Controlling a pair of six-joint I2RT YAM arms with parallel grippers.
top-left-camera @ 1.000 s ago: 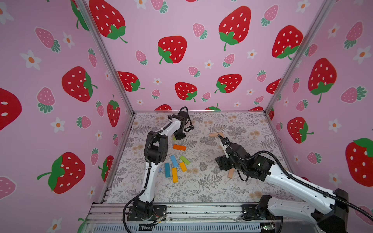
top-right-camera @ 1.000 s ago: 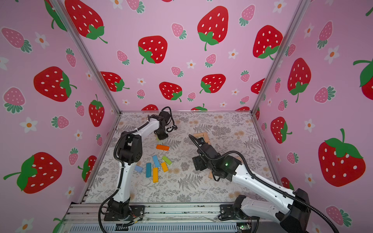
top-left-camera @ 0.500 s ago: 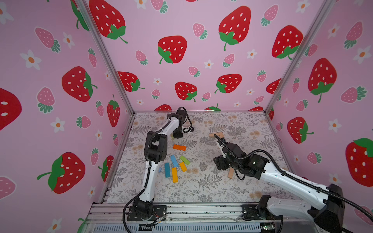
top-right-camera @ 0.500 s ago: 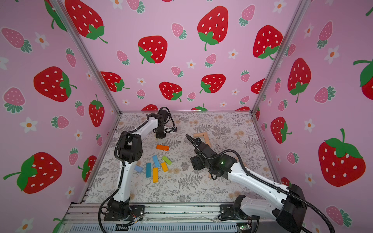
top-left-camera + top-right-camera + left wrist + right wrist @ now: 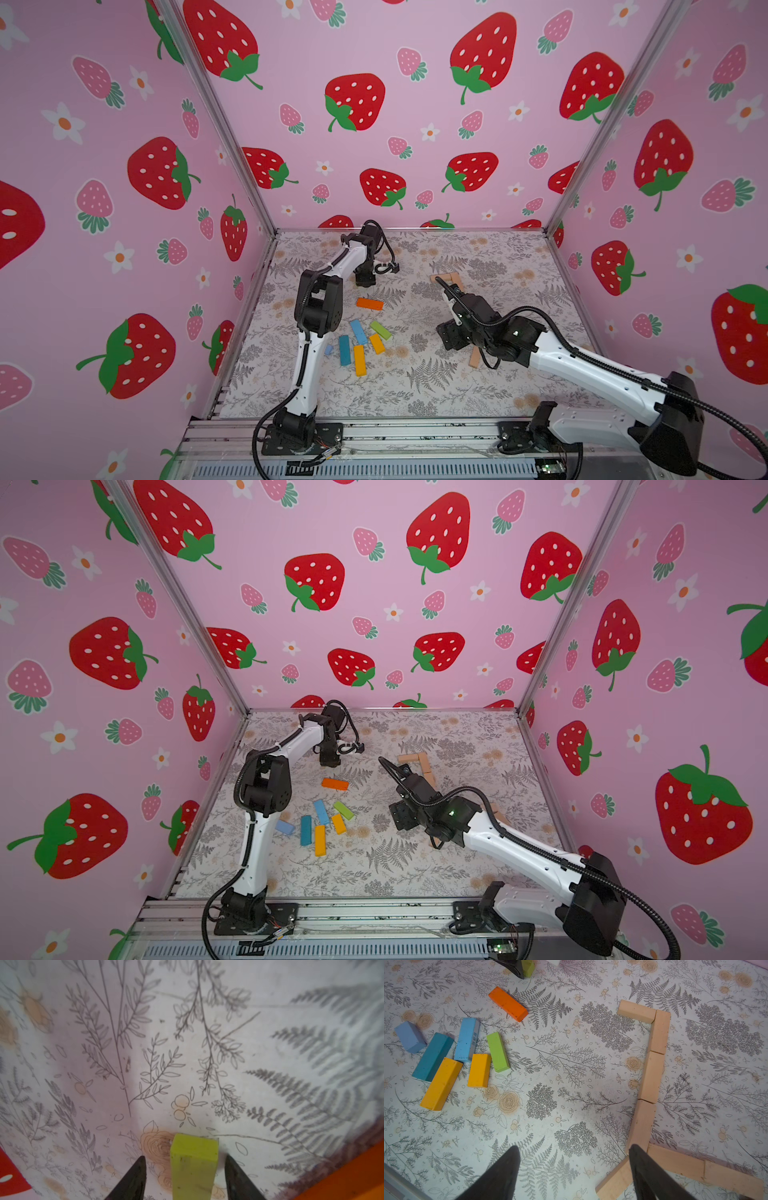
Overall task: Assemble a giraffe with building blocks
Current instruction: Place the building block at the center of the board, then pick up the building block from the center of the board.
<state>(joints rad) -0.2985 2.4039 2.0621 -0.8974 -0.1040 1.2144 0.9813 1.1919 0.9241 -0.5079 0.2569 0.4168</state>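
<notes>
Boxed in by pink strawberry walls [image 5: 353, 104], looking down on a fern-printed worktop [image 5: 415, 395]. Finding a yellow-green block [image 5: 194, 1167] toward the back of that worktop, sitting squarely between the fingers [image 5: 135, 1180] of the left gripper [image 5: 184, 1160]. Showing a clear gap on either side of it, so standing open and clamping nothing. Running its long axis in line with those fingers, short end pointing away from the wrist; cannot tell whether standing on end or lying flat.

Moving outward to an orange block [image 5: 508, 1003] just beside it, then to loose coloured blocks [image 5: 467, 1039] in blue, yellow and green nearer the front. Reaching, well apart on the right arm's side, a bent line of tan blocks [image 5: 652, 1076] laid end to end, probably the giraffe's head, neck and body. Hovering over that line with the right gripper [image 5: 573, 1147], fingers spread wide and holding nothing.

Judging the left arm far nearer the yellow-green block: closing straight across its narrow width looking enough for a grip, needing no turn of the wrist.
</notes>
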